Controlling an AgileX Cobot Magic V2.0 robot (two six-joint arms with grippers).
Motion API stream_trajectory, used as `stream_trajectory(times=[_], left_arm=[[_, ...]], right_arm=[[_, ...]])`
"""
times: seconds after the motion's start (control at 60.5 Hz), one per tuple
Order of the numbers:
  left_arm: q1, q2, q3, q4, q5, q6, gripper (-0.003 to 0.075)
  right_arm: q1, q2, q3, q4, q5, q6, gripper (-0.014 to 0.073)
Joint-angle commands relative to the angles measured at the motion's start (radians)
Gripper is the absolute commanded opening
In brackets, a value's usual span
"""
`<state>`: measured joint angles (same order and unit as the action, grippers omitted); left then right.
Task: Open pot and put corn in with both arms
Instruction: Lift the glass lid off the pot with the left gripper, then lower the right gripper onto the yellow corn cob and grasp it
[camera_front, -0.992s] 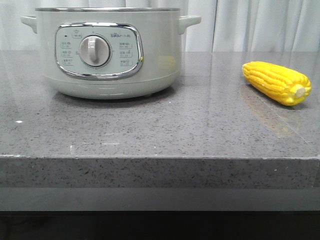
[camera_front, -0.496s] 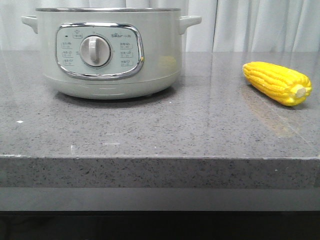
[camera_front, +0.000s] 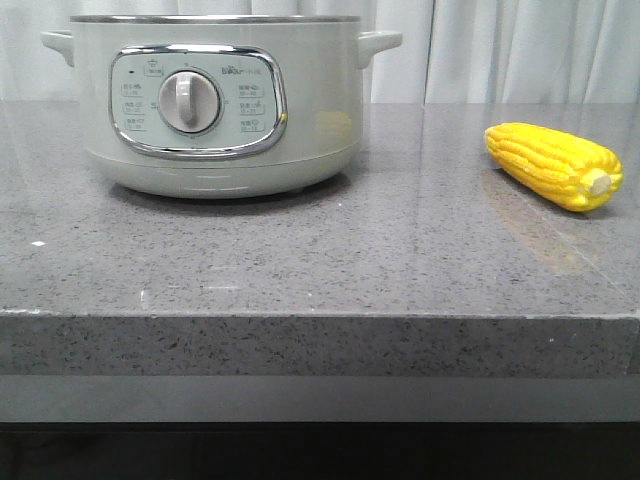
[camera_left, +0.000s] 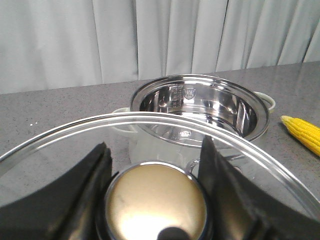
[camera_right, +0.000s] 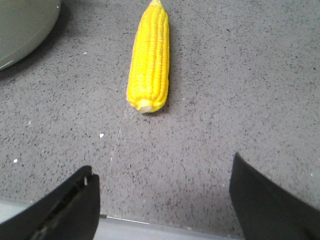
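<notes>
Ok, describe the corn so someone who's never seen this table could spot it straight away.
Start at the big pale pot on the grey stone table. Look along the table to the pot's right: the corn lies there alone, a small bright yellow cob, the only colourful thing.

- The pot (camera_left: 200, 107) stood open, its mouth unobstructed.
- The lid (camera_left: 150, 150) was clamped in the left gripper (camera_left: 155, 195).
- Bare countertop (camera_right: 210, 150) lay around the corn (camera_right: 149, 60), the pot at its 10 o'clock.
</notes>
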<state>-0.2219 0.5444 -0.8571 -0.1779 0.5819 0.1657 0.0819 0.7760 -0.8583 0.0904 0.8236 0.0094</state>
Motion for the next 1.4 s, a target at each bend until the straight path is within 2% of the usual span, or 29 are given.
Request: stream_trajectory(times=[0.0, 0.099, 0.826, 1.041, 1.388], left_arm=[[0.003, -0.001, -0.034, -0.019, -0.146, -0.005, 0.0134], [0.003, -0.001, -0.034, -0.019, -0.146, -0.005, 0.0134], [0.003, -0.001, -0.034, -0.019, -0.146, -0.005, 0.0134], [0.003, -0.001, -0.034, -0.019, -0.146, -0.005, 0.0134], [0.003, -0.001, -0.034, -0.019, -0.146, -0.005, 0.0134]], right_arm=[[0.003, 0.075, -0.083, 0.014, -0.045, -0.017, 0.0596], [0.003, 0.173, -0.145, 0.021, -0.034, -0.017, 0.064], [0.07, 0.768, -0.486, 0.059, -0.015, -0.054, 0.0637], [0.07, 0.87, -0.541, 0.031, -0.014, -0.055, 0.0636], [0.07, 0.919, -0.551, 0.032, -0.008, -0.055, 0.0634]])
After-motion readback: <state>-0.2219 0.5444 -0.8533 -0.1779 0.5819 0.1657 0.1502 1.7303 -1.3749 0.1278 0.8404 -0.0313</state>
